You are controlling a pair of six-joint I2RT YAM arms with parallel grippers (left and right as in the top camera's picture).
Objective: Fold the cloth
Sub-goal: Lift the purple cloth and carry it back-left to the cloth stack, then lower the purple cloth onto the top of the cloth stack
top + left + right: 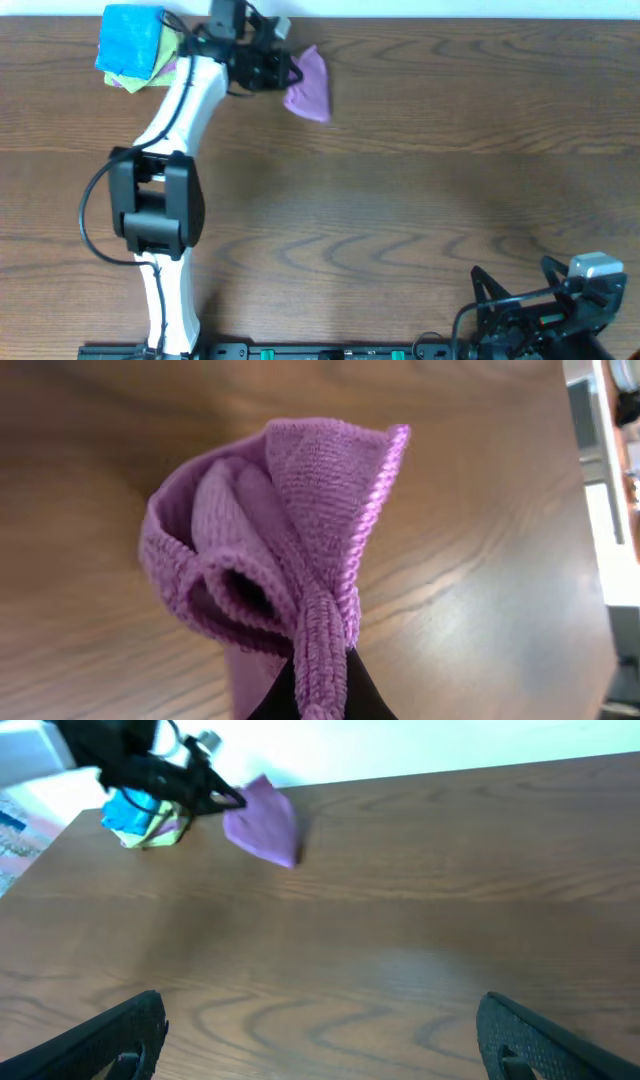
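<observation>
Purple cloth [310,90] in grip of left tool [296,72]

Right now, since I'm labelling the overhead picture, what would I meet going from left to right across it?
blue cloth → left gripper, shut → purple cloth pinched in it → right gripper, open, at the near edge.
</observation>
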